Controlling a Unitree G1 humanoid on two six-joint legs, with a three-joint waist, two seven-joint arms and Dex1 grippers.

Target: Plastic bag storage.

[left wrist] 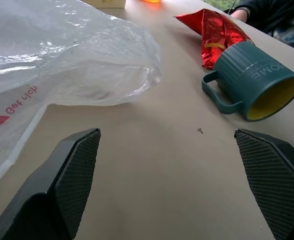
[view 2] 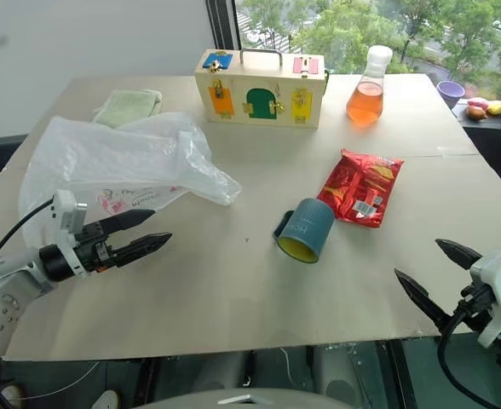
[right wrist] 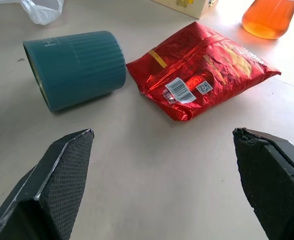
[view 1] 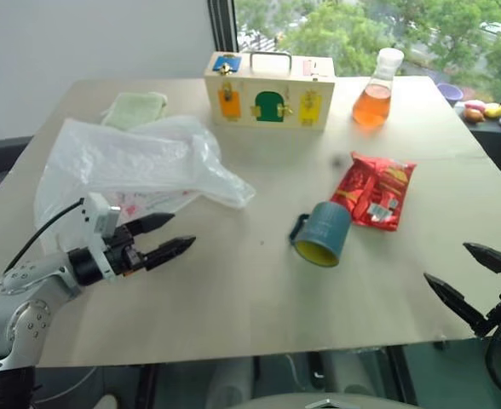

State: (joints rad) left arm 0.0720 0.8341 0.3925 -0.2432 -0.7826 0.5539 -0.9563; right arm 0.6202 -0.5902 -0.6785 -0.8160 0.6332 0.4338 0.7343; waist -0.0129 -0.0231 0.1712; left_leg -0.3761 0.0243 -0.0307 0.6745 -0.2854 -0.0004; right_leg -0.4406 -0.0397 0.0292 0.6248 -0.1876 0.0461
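A pale table [view 1: 259, 290] is filling most of the head camera's frame. The plastic bag [view 1: 127, 166], large, thin, crinkled and whitish with faint red print, is lying loose on the table in the left half of the frame. Its bulk is spreading from the left edge toward the centre, and one tapered corner is trailing toward the lower right, ending short of the centre of the table.

The left gripper [view 1: 159, 239] is reaching in from the lower left, with its jaws standing wide apart and gripping nothing. Its tips are pointing toward the right of the frame and are sitting just beside the bag's lower edge, right below the printed patch. In the left wrist view the bag [left wrist: 62, 65] is lying to one side of the open jaws rather than between them, so the arm would probably need to swing toward the bag before closing.

The right gripper [view 2: 428, 277] is coming in at the lower right corner, jaws also spread wide and empty, well apart from the bag. Between it and the bag, a teal mug [view 1: 323, 233] is lying on its side, with a red snack packet [view 1: 374, 189] just beside it.

The left arm is clearly the nearer one for a first grasp.
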